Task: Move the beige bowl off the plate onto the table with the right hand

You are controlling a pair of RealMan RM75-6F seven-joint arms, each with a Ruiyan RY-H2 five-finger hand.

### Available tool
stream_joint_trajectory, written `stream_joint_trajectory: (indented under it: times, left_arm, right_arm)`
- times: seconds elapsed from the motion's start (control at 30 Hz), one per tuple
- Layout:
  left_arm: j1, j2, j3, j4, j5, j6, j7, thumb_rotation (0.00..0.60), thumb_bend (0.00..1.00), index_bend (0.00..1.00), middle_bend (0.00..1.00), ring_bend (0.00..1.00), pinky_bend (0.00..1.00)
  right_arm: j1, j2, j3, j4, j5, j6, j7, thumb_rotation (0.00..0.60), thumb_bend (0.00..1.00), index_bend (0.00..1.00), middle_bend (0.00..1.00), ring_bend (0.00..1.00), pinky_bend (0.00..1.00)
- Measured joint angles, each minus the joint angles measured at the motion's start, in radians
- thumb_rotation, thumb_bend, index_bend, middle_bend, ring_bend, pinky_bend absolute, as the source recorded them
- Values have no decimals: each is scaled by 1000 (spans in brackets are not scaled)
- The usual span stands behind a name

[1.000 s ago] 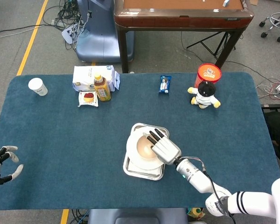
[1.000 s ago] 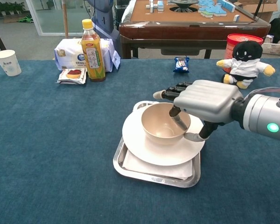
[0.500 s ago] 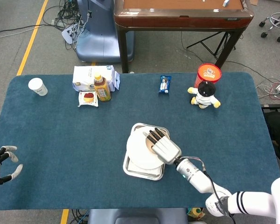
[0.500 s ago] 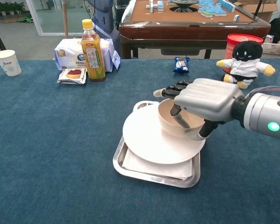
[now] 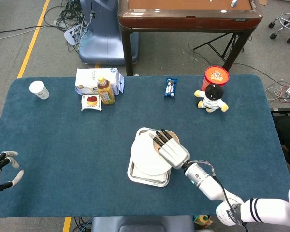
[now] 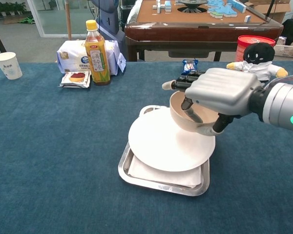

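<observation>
My right hand (image 6: 219, 92) grips the beige bowl (image 6: 188, 119) by its rim, fingers reaching inside and thumb under the outer wall. The bowl hangs tilted above the right part of the white plate (image 6: 161, 146), which lies on a metal tray (image 6: 136, 173). In the head view the same hand (image 5: 171, 150) covers most of the bowl (image 5: 170, 136) over the plate (image 5: 146, 157). At the table's near left edge my left hand (image 5: 1, 170) rests with fingers apart and nothing in it.
A tea bottle (image 6: 97, 53), a tissue pack (image 6: 73, 51) and a snack packet (image 6: 76, 78) stand at the back left, with a paper cup (image 6: 6, 65) further left. A plush toy (image 6: 256, 62), red canister (image 6: 249, 44) and blue wrapper (image 6: 188, 67) sit at the back right.
The right hand has lifted the beige bowl off the middle of the plate and carried it up and to the right, tilting it. The left hand has not moved.
</observation>
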State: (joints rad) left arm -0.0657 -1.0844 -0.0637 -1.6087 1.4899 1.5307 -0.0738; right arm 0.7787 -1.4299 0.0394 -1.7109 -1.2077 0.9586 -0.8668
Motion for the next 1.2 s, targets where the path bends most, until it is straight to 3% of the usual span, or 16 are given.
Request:
stream_joint_trajectory:
  times: [0.23, 0.47, 1.2]
  left_arm:
    - [-2, -5, 2, 2, -1, -7, 12, 600, 259, 576, 341, 343, 522]
    - [-5, -10, 3, 5, -3, -13, 21, 600, 259, 576, 341, 343, 522]
    - [-5, -13, 3, 7, -7, -16, 27, 600, 259, 576, 341, 343, 522]
  right_arm:
    - [-11, 62, -10, -63, 43, 39, -53, 600, 418, 627, 0, 0, 16]
    - [-43, 84, -39, -60, 54, 63, -34, 600, 419, 626, 0, 0, 16]
    - [-82, 36, -92, 28, 80, 37, 7, 600, 397, 608, 0, 0, 16]
